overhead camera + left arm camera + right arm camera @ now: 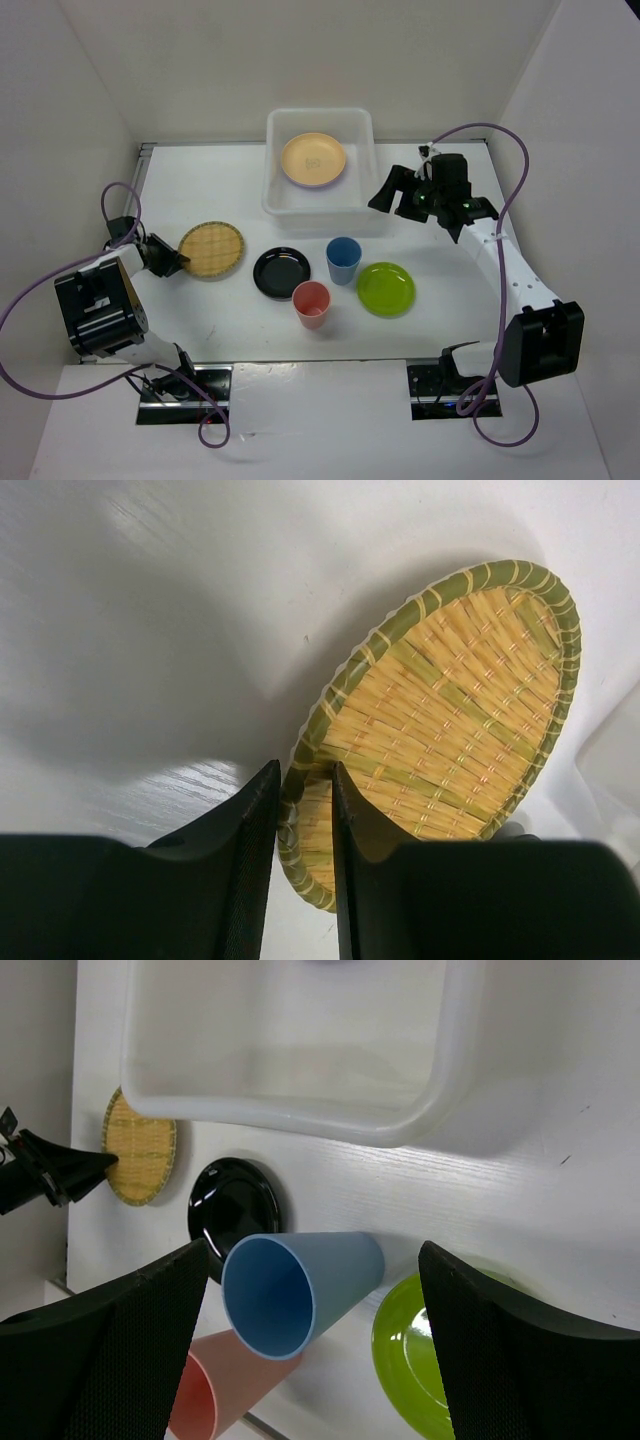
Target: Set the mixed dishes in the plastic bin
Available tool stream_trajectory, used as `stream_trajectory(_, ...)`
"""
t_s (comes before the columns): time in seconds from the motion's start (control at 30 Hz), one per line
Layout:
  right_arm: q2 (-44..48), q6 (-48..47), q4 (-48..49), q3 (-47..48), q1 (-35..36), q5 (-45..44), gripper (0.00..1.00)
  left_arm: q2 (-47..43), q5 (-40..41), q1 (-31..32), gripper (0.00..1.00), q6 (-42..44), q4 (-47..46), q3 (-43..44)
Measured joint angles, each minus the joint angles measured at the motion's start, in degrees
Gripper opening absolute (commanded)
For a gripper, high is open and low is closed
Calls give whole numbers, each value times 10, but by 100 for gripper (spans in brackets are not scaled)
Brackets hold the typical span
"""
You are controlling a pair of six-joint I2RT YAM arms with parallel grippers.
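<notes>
The woven tan plate [212, 249] lies left of centre. My left gripper [172, 258] is shut on its left rim; in the left wrist view the fingers [250, 830] pinch the rim of the plate [450, 710], which looks slightly tilted. The white plastic bin [275, 200] stands at the back and holds the pale orange plate [313, 158], with a lavender edge showing under it. The black plate [281, 272], blue cup [343, 259], pink cup [312, 304] and lime green plate [386, 288] sit on the table. My right gripper [395, 195] is open and empty, in the air right of the bin.
In the right wrist view, the open right gripper [312, 1255] looks down on the blue cup [300, 1290], pink cup [215, 1390], green plate [415, 1360], black plate [235, 1205] and the bin's near wall [300, 1120]. White walls enclose the table.
</notes>
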State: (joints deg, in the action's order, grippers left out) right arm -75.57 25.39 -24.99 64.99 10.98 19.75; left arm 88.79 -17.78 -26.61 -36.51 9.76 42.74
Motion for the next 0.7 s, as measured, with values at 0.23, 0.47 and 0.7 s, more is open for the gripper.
stream_trajectory(0.23, 0, -3, -2, 9, -3, 4, 89, -42, 15, 0, 0, -12, 3, -13)
stream_trajectory(0.47, -8, -9, -4, 31, -4, 6, 89, -104, 12, 0, 0, -20, 3, -16)
stream_trajectory(0.7, -12, -9, -5, 35, -4, 6, 89, -118, 8, -1, 0, -14, 10, -16)
